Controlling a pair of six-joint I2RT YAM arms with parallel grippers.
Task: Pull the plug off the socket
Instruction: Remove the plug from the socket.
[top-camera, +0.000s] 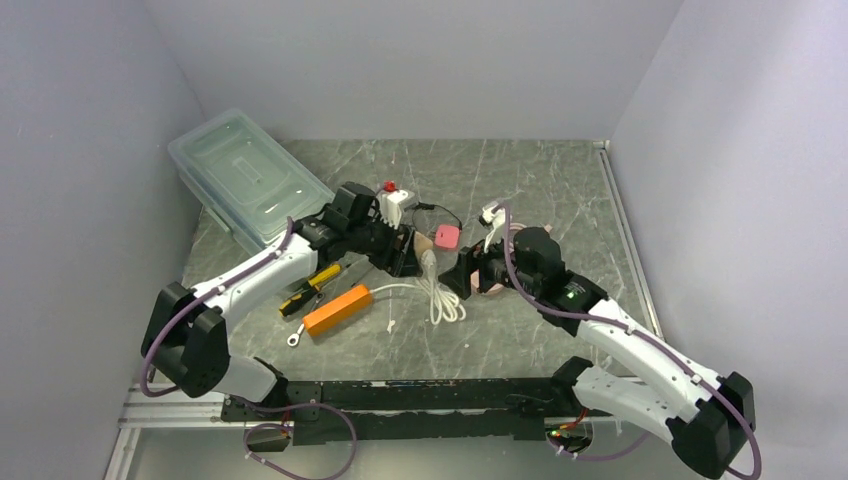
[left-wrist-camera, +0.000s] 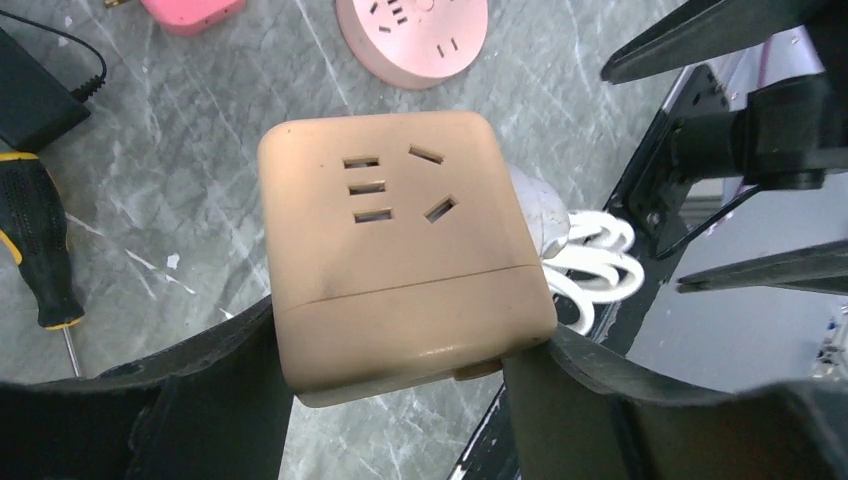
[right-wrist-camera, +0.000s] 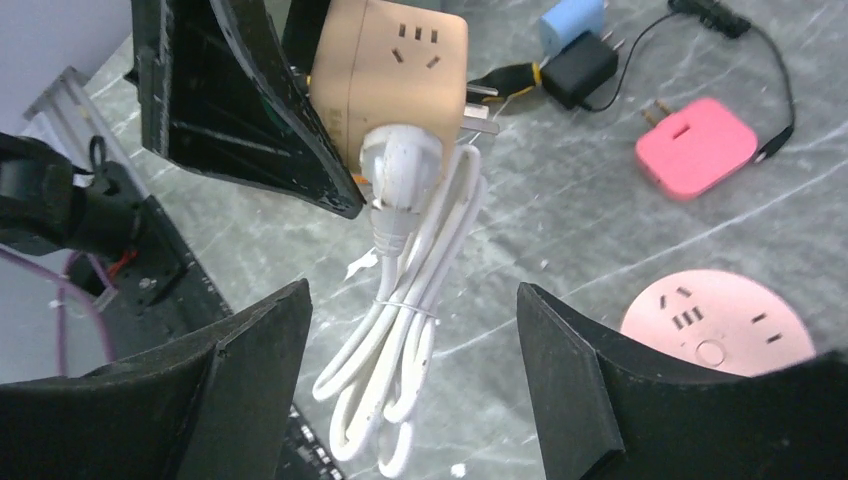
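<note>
Grey marbled desk fills the cell, with pale walls on 3 sides. My left end effector is clamped on the tan cube socket, its 2 fingers pressing opposite sides low down. It looks to hold the cube off the desk. I read that as bracing: the cube needs an anchor while the other arm pulls.

The white plug is seated in the side face of the socket that is turned toward the right arm. Its bundled white cord hangs below the socket. My right end effector hovers just short of the socket with fingers apart, gripping nothing. The plug lies ahead of the gap, so it seems lined up to close on the plug body. The plug is not yet out.

Beyond the socket lie a round pink outlet and a square pink adapter. A yellow-and-black screwdriver lies on the left-arm side of the socket.

I can read no brand, label or writing on anything; the socket's top face shows only slots.
</note>
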